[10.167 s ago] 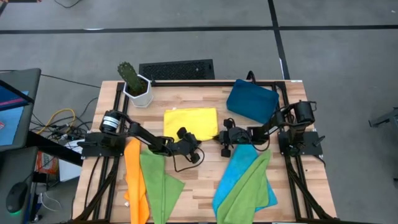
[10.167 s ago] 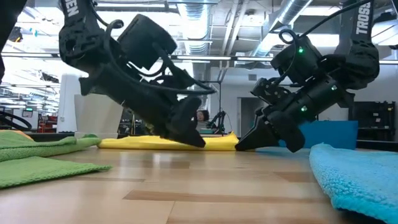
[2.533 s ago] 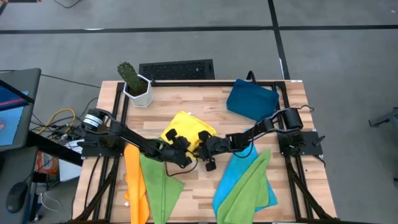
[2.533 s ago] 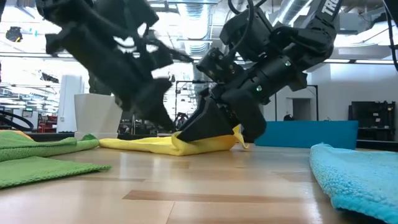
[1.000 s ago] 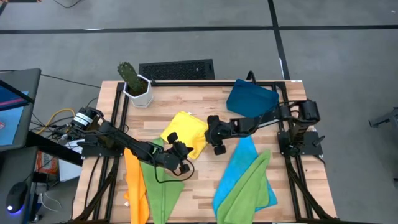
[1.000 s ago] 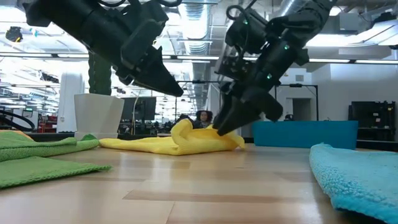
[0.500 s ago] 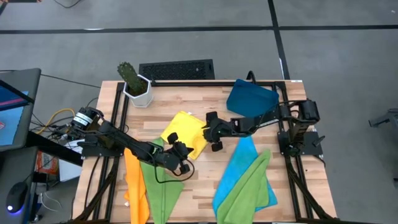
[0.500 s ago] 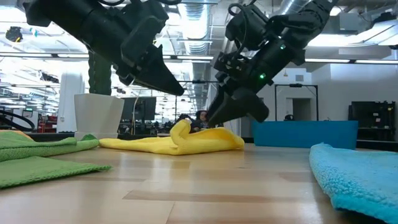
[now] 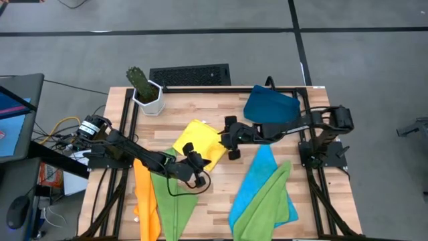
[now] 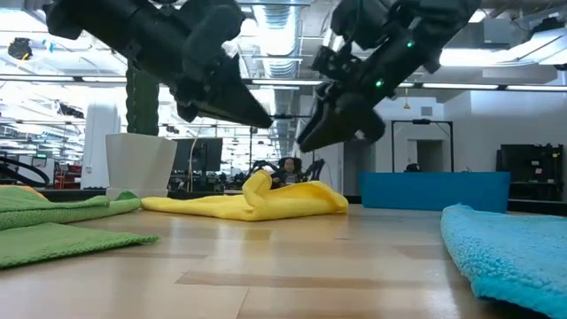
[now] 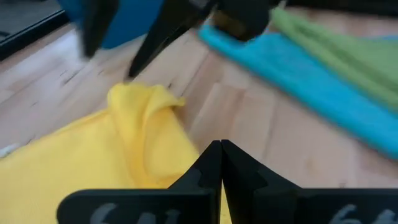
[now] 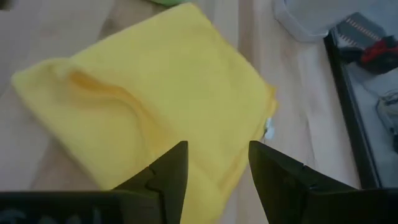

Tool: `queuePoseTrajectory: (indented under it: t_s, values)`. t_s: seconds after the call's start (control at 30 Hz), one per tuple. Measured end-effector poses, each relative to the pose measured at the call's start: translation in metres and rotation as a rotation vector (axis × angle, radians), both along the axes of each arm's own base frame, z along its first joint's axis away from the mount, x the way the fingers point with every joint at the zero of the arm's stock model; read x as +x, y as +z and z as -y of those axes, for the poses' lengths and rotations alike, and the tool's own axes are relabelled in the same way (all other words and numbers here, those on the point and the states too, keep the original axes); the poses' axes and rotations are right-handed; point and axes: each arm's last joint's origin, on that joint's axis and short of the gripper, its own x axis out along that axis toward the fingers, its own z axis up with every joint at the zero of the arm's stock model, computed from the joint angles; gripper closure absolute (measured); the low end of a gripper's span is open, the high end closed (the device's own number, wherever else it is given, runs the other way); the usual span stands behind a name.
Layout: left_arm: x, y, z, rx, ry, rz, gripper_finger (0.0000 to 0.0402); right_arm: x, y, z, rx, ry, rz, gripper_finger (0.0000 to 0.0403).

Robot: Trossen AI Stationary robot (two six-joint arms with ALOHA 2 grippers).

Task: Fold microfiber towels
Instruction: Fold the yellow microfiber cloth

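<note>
1. Table [image 9: 221, 201] of pale wood carries every cloth; no writing can be read anywhere.
2. Blue towel [image 9: 249, 187] with a green towel [image 9: 267, 197] on top runs from the right middle toward the near edge.
3. Orange towel [image 9: 146, 194] and second green towel [image 9: 175, 201] lie lengthwise near the left edge.
4. Yellow towel [image 9: 199, 139] sits mid-table, skewed, one corner bunched up.
5. Blue tray [image 9: 271, 108] rests at the far right corner.
6. Left gripper [image 9: 194, 157], fingers together, hangs over the yellow towel's near edge.
7. Right gripper [image 9: 226, 137], fingers apart, hovers above its right edge.
</note>
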Motion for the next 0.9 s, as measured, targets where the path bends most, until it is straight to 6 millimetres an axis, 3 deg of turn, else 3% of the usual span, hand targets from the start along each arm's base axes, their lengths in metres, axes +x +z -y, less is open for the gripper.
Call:
queuePoseTrajectory:
  t_s: [0.17, 0.37, 0.57, 0.7, 0.9]
  values:
    - [-0.005, -0.006, -0.005, 0.033, 0.074, -0.058, 0.0370, -0.009, 0.010, -0.003, 0.043, -0.029, -0.017, 0.0210]
    - [-0.005, -0.007, -0.005, 0.021, 0.050, -0.070, 0.0284, -0.014, 0.005, -0.003, 0.077, -0.064, -0.075, 0.0210]
    - [0.000, -0.020, -0.006, -0.011, 0.072, -0.080, 0.0212, -0.014, 0.005, -0.003, 0.078, -0.065, -0.079, 0.0210]
    - [0.007, -0.036, -0.010, -0.022, 0.072, -0.131, 0.0201, -0.014, 0.004, -0.003, 0.079, -0.066, -0.086, 0.0210]
    - [0.018, -0.032, -0.013, 0.015, 0.082, -0.129, 0.0225, -0.014, 0.004, -0.004, 0.092, -0.076, -0.085, 0.0210]
